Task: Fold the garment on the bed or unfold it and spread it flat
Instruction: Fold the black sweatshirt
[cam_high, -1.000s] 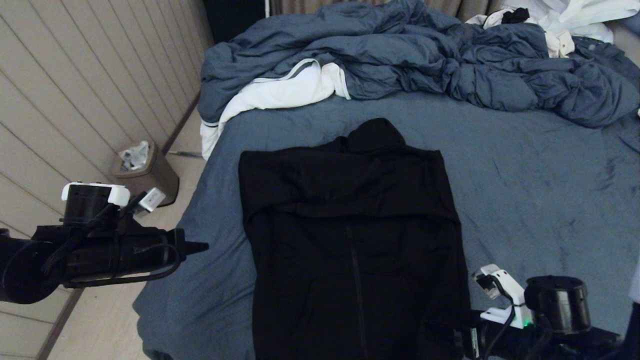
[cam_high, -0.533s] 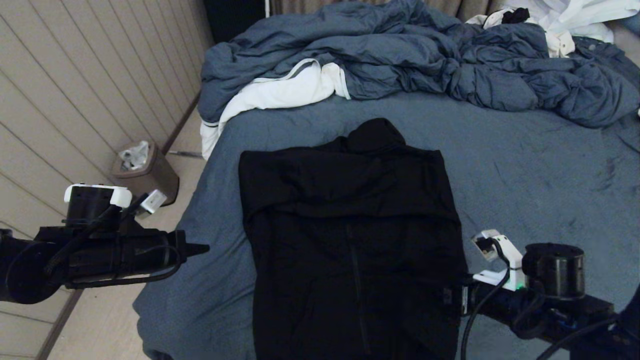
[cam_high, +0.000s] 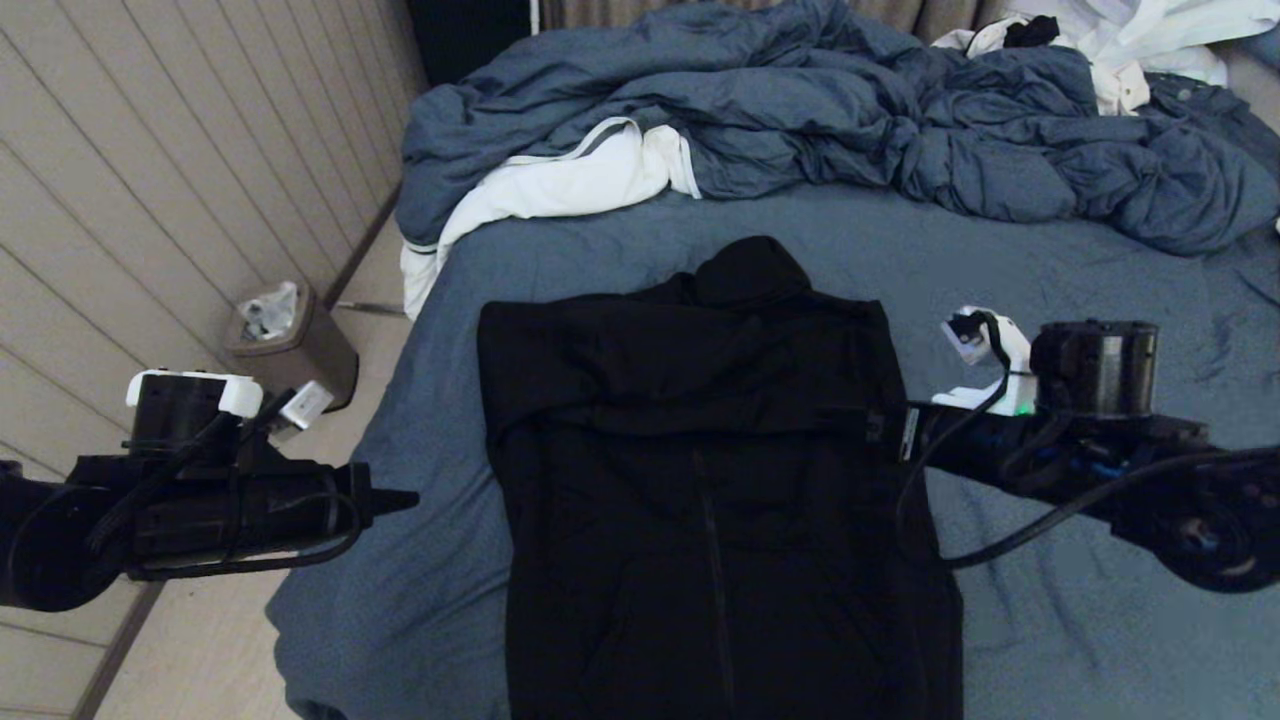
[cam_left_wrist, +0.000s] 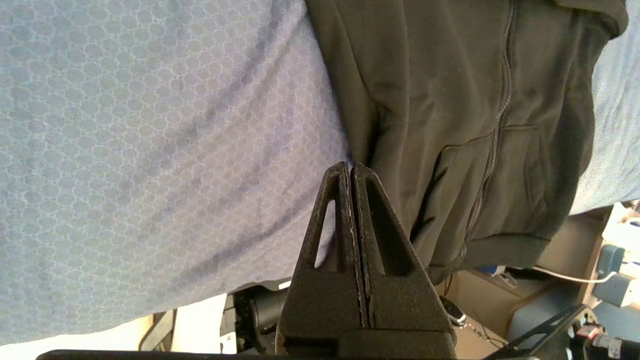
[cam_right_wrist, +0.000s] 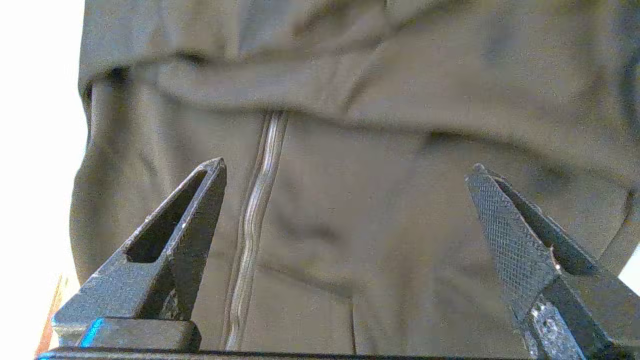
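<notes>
The garment (cam_high: 700, 450), a black zip-front hoodie, lies face up on the bed (cam_high: 1080, 330), with its hood (cam_high: 750, 270) at the far end and its sleeves folded across the chest. My right arm (cam_high: 1010, 440) reaches in from the right to the garment's right edge at chest height. The right gripper (cam_right_wrist: 348, 166) is open well above the fabric, over the garment's right side, and holds nothing. My left gripper (cam_high: 405, 497) is shut and empty. It hangs over the bed's left edge, apart from the garment's left side (cam_left_wrist: 390, 100).
A rumpled blue-grey duvet (cam_high: 800, 110) with white lining (cam_high: 560, 185) covers the far end of the bed. White clothing (cam_high: 1130, 40) lies at the far right. A brown waste bin (cam_high: 295, 345) stands on the floor by the panelled wall on the left.
My right arm has moved from the bed's near edge away along the garment's right side to chest height, its jaws opening a little wider. The left arm has barely moved.
</notes>
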